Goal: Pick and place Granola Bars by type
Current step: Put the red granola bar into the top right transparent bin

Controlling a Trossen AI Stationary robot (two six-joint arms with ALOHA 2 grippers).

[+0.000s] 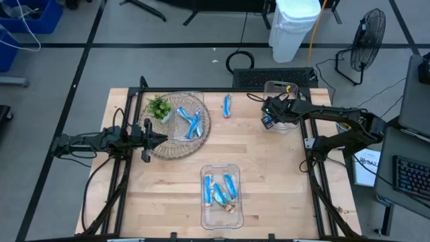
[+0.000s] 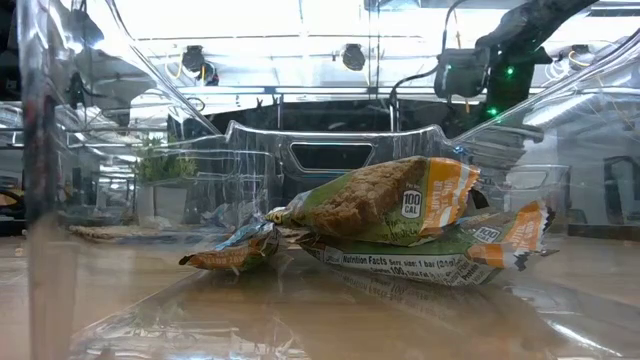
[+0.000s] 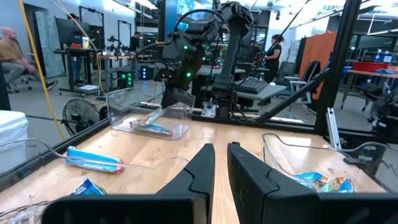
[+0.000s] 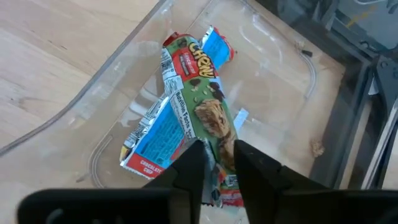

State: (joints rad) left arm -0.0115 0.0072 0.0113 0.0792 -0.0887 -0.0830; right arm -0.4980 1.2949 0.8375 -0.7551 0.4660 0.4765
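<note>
Both arms [image 1: 101, 140] are matte black, built from slim tubular links with black cables trailing. Small green lights glow on the right arm [image 3: 186, 56]. Each ends in two flat, dark tapered fingers [image 3: 249, 177].

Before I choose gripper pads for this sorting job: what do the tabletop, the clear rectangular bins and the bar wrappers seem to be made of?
Light wooden tabletop: looks like butcher-block wood, matte, with visible plank seams and grain.
Clear rectangular bin: probably thin rigid plastic, glossy and see-through, with glare on its rounded rim.
Blue-and-green bar wrapper: seemingly foil or plastic film, shiny and crinkled, with crimped ends.
</note>
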